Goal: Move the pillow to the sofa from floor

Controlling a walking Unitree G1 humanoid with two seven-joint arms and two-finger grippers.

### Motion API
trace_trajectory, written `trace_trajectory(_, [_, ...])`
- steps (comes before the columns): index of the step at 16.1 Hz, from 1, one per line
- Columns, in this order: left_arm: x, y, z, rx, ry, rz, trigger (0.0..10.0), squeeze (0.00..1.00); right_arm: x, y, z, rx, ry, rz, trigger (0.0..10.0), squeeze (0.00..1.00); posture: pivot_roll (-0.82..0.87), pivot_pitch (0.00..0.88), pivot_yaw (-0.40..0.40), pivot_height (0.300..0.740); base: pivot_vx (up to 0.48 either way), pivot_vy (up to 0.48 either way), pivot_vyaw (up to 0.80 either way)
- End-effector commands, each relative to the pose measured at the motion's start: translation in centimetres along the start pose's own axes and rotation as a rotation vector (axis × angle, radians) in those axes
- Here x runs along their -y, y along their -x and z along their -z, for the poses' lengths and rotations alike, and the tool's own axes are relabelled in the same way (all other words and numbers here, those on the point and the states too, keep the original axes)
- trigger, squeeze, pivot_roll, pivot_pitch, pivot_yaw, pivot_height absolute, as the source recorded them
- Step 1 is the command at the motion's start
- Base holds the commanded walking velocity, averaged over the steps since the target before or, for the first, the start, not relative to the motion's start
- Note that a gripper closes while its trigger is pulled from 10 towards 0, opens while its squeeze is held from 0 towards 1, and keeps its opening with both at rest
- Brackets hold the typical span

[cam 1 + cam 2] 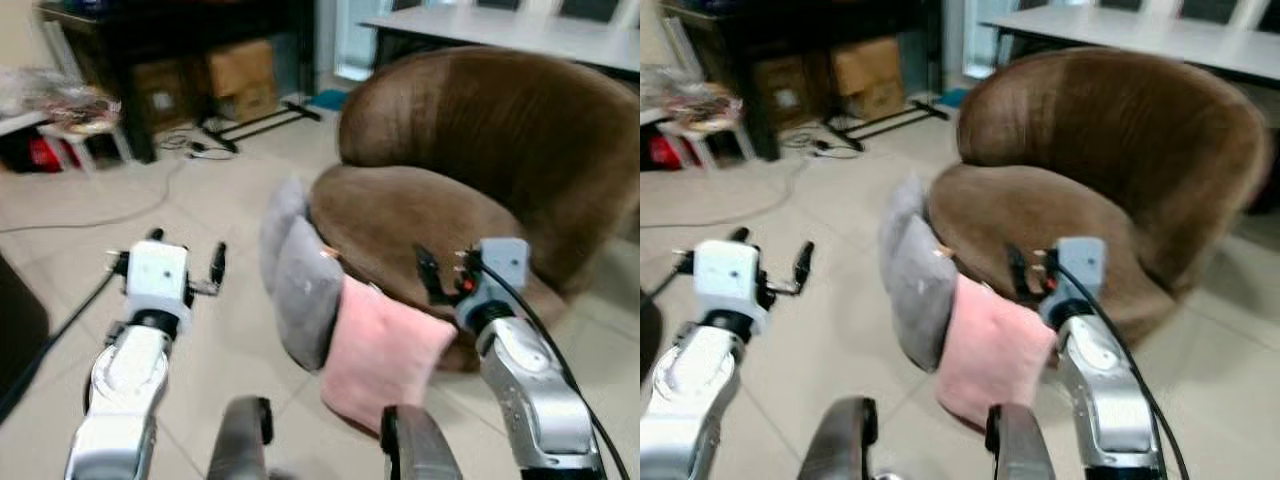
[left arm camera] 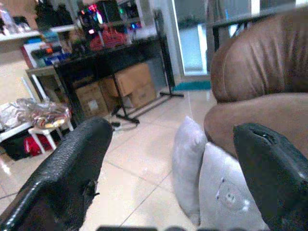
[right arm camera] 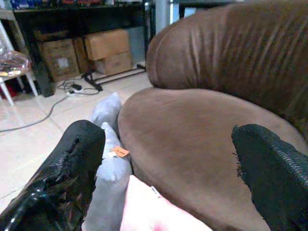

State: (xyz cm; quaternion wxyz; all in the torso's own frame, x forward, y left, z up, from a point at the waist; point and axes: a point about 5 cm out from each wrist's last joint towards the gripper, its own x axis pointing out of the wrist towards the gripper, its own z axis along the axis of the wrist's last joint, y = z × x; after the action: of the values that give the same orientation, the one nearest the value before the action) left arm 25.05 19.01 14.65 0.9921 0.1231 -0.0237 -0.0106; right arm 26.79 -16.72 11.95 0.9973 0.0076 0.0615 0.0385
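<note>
Here, a pink pillow [image 1: 380, 352] is standing on the tiled floor [image 1: 200, 330], leaning against the front of a round brown sofa chair [image 1: 470, 170], with two grey pillows [image 1: 300, 290] leaning beside it at about its ten o'clock. The right gripper [image 1: 440, 272] is hovering just above the pink pillow's upper right corner, at roughly its one o'clock, over the sofa chair's seat edge; its two black fingers [image 3: 62, 178] are spread wide apart with nothing between them. The left gripper [image 1: 185, 262] is hanging over bare tile well to the pillows' nine o'clock, its fingers [image 2: 67, 178] likewise standing open and holding nothing. Toward eleven o'clock in the head view, cardboard boxes [image 1: 240, 80] are sitting under a dark table [image 1: 170, 30], with cables [image 1: 190, 145] trailing across the floor near a small white stool [image 1: 85, 130].
</note>
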Motion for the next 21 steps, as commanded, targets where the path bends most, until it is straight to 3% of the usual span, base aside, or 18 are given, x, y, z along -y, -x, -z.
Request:
trace_trajectory(1, [-0.1,0.3,0.0,0.006,0.006,-0.003,10.0,0.00,0.4,-0.1,-0.5,0.021,0.017,0.010,10.0,0.00,-0.06,0.000,0.017,0.605,0.000,0.000,0.00])
trace_trajectory(5, [-0.2,0.2,0.6,-0.001,-0.005,0.015,10.0,0.00,0.4,-0.2,0.3,0.010,0.038,0.026,10.0,0.00,-0.06,0.000,0.025,0.605,0.294,0.000,0.00])
trace_trajectory(11, [-1.0,0.5,0.5,-0.003,-0.028,0.000,10.0,0.00,-1.0,-1.0,0.8,0.005,0.021,-0.023,10.0,0.00,-0.02,0.000,0.011,0.605,0.288,0.000,0.00])
trace_trajectory(17, [-0.1,-0.5,0.3,0.011,-0.008,0.047,10.0,0.00,-0.3,-0.3,0.9,0.010,0.023,0.019,10.0,0.00,-0.06,0.000,0.042,0.605,0.275,0.000,-0.26])
trace_trajectory(21, [0.1,-0.5,0.6,0.008,-0.001,0.038,10.0,0.00,-0.2,-0.4,1.0,0.001,0.026,0.002,10.0,0.00,-0.07,0.000,0.038,0.605,0.000,0.000,0.00])
